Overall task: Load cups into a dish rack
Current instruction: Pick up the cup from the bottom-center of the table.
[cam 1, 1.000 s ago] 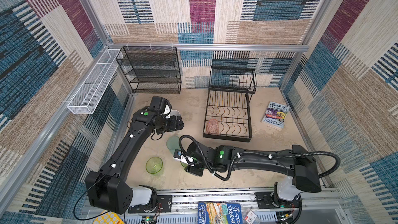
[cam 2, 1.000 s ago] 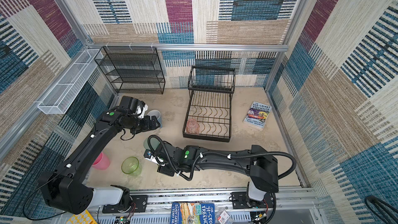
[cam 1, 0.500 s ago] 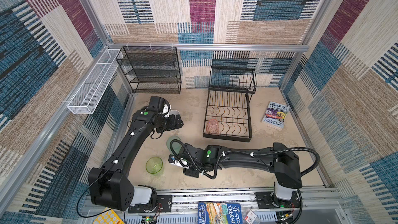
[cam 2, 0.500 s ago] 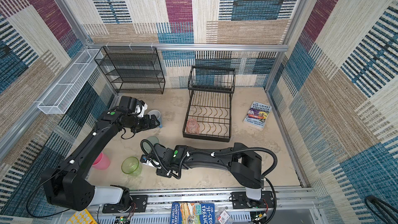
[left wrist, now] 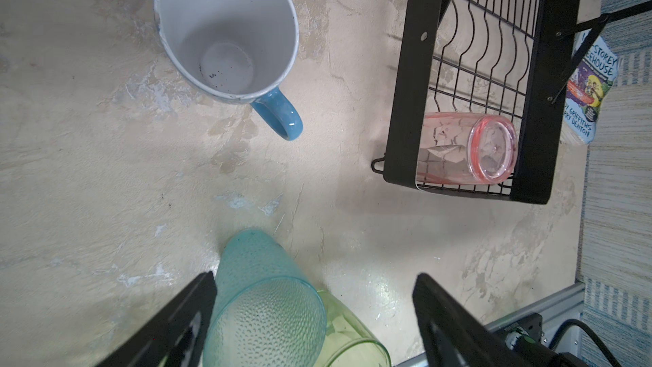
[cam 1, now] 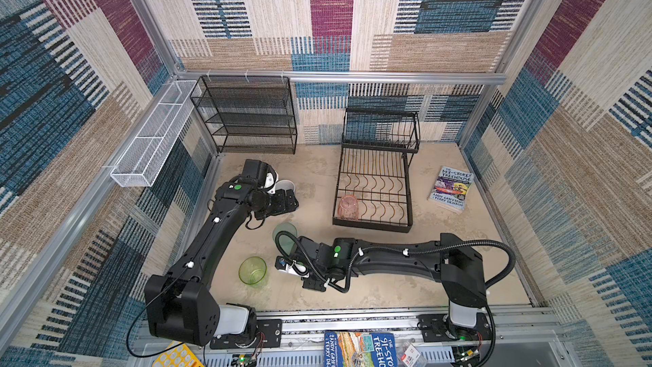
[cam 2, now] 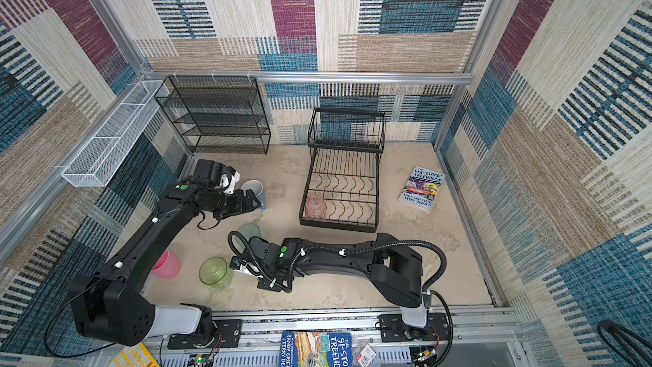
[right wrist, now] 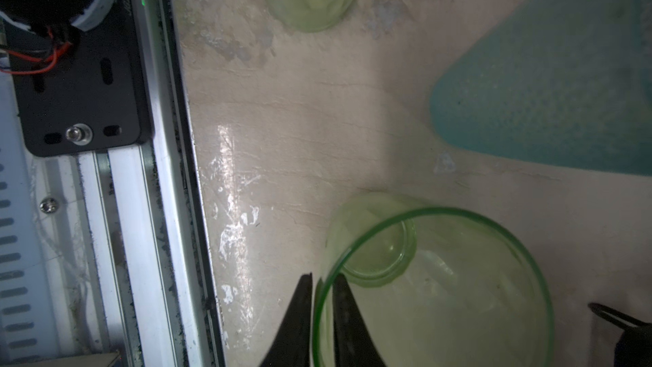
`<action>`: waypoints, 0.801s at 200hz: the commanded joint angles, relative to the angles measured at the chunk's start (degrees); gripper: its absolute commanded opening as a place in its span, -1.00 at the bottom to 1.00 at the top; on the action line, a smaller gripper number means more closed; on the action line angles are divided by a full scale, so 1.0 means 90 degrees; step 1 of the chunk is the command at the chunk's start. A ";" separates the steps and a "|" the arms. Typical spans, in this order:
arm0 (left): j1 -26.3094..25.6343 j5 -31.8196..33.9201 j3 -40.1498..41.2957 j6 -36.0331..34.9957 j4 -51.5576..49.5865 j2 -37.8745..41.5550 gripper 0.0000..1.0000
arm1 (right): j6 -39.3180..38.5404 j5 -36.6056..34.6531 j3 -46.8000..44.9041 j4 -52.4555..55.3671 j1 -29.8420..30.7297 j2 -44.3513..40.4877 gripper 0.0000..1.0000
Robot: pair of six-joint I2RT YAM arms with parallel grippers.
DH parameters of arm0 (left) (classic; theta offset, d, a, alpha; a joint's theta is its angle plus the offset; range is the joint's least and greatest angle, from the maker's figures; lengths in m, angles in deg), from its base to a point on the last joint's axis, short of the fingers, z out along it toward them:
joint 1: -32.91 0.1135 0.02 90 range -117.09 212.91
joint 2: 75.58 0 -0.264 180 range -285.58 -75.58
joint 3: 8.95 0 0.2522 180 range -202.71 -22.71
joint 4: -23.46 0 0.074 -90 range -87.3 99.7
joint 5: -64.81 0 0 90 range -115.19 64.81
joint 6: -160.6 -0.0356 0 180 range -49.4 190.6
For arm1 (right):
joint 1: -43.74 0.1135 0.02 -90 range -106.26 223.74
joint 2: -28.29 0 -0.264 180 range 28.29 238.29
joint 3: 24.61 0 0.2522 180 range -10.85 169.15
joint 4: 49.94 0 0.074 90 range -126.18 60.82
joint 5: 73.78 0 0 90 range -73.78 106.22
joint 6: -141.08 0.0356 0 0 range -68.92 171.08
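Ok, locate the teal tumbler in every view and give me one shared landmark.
In a top view: teal tumbler, mid-table, left of the dish rack's front corner.
In a top view: same spot.
Left wrist: close up, nearer than the mug.
Right wrist: at the frame's edge, beyond the green tumbler.
Shared landmark: front aluminium rail, in all four.

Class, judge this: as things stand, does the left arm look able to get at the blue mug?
Probably yes. The mug stands upright right beside the open left end effector; nothing lies between them.
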 commanded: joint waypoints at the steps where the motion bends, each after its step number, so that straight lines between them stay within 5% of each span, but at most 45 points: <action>1: 0.0018 -0.0103 0.0026 -0.0217 0.0144 0.0072 0.82 | -0.0050 -0.0020 0.0038 0.0088 0.0005 0.0008 -0.79; 30: 0.0040 -0.0101 0.0064 -0.0207 0.0180 0.0103 0.82 | -0.0080 -0.0054 0.0057 0.0130 0.0012 -0.0086 -1.00; 66: 0.0039 -0.0129 0.0065 -0.0131 0.0183 0.0137 0.82 | -0.0071 -0.0176 -0.0098 0.0014 0.0012 -0.0549 -1.00; 160: 0.0019 -0.0839 -0.0138 0.0748 0.0436 0.0544 0.82 | 0.0969 -0.0425 -0.1878 -0.1250 -0.0357 -0.3780 -1.00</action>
